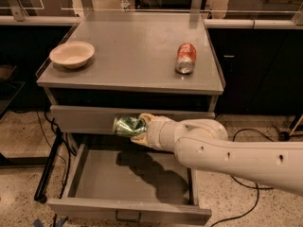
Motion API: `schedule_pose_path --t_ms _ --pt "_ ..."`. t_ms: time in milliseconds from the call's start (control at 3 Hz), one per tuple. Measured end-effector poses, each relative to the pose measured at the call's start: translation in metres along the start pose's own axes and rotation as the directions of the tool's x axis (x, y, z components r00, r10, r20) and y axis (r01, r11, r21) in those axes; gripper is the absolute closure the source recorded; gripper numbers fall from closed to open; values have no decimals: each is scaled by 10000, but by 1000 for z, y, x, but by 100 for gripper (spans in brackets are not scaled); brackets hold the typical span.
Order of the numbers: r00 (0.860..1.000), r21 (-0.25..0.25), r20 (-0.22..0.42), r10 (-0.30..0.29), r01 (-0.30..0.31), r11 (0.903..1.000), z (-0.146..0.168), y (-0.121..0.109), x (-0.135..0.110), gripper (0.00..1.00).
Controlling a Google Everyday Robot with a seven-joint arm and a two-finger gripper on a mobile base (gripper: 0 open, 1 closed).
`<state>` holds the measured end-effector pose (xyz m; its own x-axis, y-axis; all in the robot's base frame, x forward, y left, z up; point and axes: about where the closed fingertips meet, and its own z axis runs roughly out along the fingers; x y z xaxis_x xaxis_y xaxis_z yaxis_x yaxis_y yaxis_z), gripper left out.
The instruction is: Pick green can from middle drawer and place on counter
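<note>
In the camera view we see the gripper [134, 127] in front of the cabinet, above the open middle drawer [94, 206] and below the edge of the counter [132, 46]. Its cream-coloured fingers [144, 117] are closed around the green can [127, 126], one finger above the can and one below it. The can lies sideways in the grasp, with its silvery end pointing to the left. It hangs in the air over the back part of the drawer, just before the closed grey drawer front [80, 119] above it, and it does not touch the drawer floor. On the can we see a mottled green print, but we cannot read any word or brand on it. The thick white arm [236, 155] comes in from the right side and throws a dark shadow on the drawer bottom. The middle drawer is pulled far out, and a small dark handle [129, 216] is on its front. On the counter a pale bowl [72, 54] stands near the left edge, and an orange-red can [185, 58] lies on its side near the right edge, well apart from the bowl. It has some white marks, which we also cannot read. Dark cables [49, 141] hang at the left of the cabinet.
</note>
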<state>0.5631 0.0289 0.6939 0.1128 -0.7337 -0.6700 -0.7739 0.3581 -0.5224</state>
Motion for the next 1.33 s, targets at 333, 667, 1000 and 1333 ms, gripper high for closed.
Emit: schedule_pose_path --t_ms 333,667,1000,1333 --pt "9987 432 -8 -511 511 9978 -15 -22 -13 100" --pt "9983 500 5 -590 589 9970 -17 -25 -16 100" --pt "9928 1187 -128 -1194 1201 9856 -43 -65 -43 100" --pt "9857 1595 -538 -1599 1666 9730 -68 -94 -57 100"
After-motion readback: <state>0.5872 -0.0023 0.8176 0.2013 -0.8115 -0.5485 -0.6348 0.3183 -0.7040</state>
